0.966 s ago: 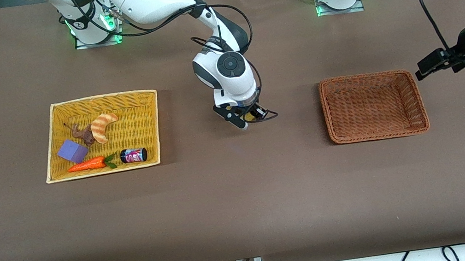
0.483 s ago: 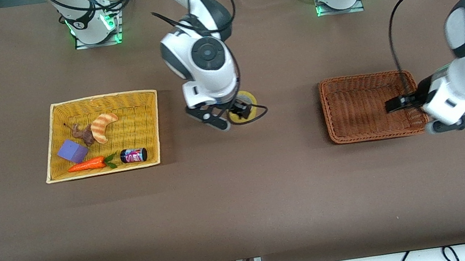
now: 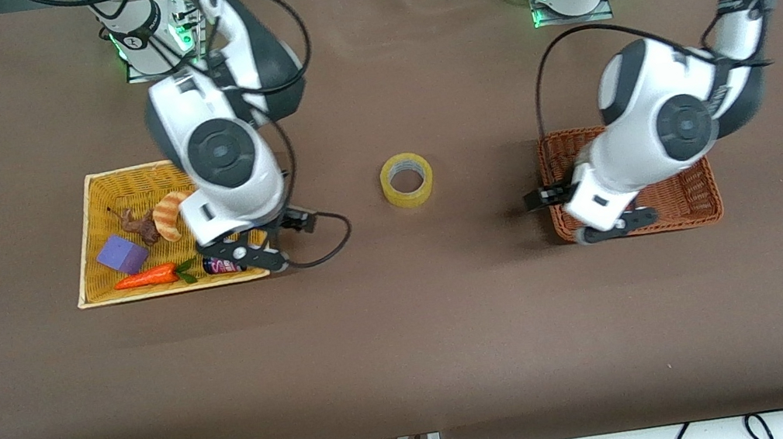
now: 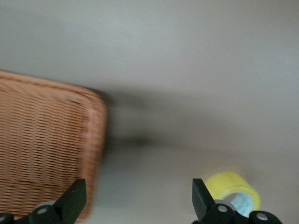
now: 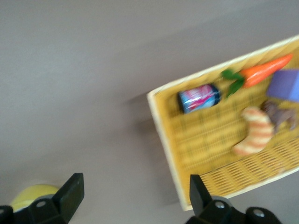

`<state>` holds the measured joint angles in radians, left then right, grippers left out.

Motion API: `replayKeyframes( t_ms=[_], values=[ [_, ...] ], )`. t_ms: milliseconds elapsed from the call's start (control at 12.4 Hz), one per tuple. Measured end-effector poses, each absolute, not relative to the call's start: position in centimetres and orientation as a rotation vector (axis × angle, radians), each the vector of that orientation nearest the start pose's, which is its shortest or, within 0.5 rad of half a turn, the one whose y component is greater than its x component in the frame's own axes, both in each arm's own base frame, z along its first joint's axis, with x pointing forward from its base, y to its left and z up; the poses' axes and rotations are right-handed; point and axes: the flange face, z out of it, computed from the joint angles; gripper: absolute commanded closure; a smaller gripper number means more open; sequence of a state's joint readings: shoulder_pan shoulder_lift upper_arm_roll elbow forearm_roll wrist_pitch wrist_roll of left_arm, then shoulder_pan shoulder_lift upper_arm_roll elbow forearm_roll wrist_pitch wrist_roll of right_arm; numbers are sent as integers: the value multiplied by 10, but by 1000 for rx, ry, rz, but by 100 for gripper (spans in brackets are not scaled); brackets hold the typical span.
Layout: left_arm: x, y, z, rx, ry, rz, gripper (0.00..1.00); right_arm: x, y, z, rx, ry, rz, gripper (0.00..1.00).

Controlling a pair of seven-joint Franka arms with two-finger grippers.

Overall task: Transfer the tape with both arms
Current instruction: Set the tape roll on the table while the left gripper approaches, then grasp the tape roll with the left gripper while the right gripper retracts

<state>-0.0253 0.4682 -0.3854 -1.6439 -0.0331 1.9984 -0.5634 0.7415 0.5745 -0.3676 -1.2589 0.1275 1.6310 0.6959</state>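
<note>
Since the earlier frames, your right arm has let go of the tape [image 3: 406,180] and drawn back toward the yellow basket [image 3: 98,242], while your left arm has swung in from its end of the desk [image 3: 411,342] to the brown basket [image 3: 695,203].

Tape: the yellowish roll lies flat on the bare desk, hole upward, between the two baskets and well apart from both. No gripper touches it. You can see part of it in each wrist view [image 4: 232,188] [image 5: 33,194].

Right gripper [image 3: 263,254]: it hangs over the yellow basket's edge nearest the tape, above the small can [image 3: 222,263]. Its jaws stand apart and hold nothing, as the right wrist view [image 5: 133,196] shows.

Left gripper [image 3: 553,195]: it hangs over the brown basket's rim on the side toward the tape. Its jaws stand wide apart and empty in the left wrist view [image 4: 135,200], with the basket [image 4: 46,154] beneath one finger.

Yellow basket contents: a striped croissant [image 3: 171,213], a small brown figure [image 3: 140,226], a purple block [image 3: 121,254], a toy carrot [image 3: 148,277] and the can. The right wrist view shows the same can [image 5: 199,98], carrot [image 5: 264,72] and croissant [image 5: 256,132].
</note>
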Motion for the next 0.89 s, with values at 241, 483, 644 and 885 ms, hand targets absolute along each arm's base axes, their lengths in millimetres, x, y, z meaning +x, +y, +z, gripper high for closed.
replayKeyframes(
  t_ms=[241, 483, 644, 885],
  values=[
    [587, -329, 310, -3186, -367, 200, 0, 637, 206, 477, -3201, 343, 225, 0],
    [548, -400, 267, -3165, -359, 159, 0, 629, 101, 530, -3111, 191, 238, 0],
    [536, -415, 254, -3162, -322, 172, 0, 615, 52, 557, -3086, 130, 221, 0],
    [512, -429, 240, -3167, -211, 129, 0, 582, 26, 573, -3121, 94, 197, 0]
  ],
)
